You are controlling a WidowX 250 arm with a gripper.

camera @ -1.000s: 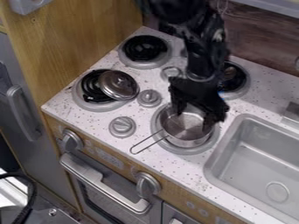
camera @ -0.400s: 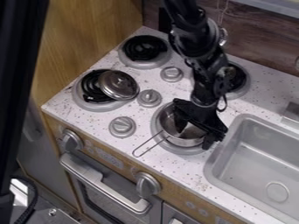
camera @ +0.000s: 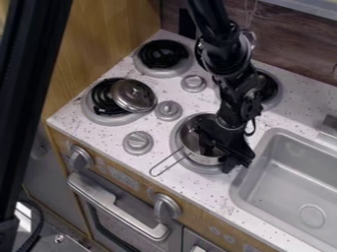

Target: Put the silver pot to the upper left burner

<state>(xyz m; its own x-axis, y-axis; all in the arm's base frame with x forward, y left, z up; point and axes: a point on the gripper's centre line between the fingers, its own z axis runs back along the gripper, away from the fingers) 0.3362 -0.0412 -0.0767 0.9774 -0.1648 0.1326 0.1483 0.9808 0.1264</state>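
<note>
The black gripper (camera: 221, 155) hangs low over the right side of the silver pot (camera: 203, 159), its tip at the pot's right rim, and covers much of the pot's inside. The pot stands upright on the lower right burner (camera: 179, 139), with its wire handle pointing to the lower left. The upper left burner (camera: 162, 54) has a black coil with nothing on it.
A silver lid (camera: 133, 95) lies tilted on the lower left burner (camera: 99, 114). The arm partly hides the upper right burner (camera: 269, 90). Knobs (camera: 168, 110) stand between the burners, and a sink (camera: 299, 174) is at the right.
The gripper has come down lower at the pot's right side. The pot's handle has shifted slightly. A dark upright shape has come into view at the left edge.
</note>
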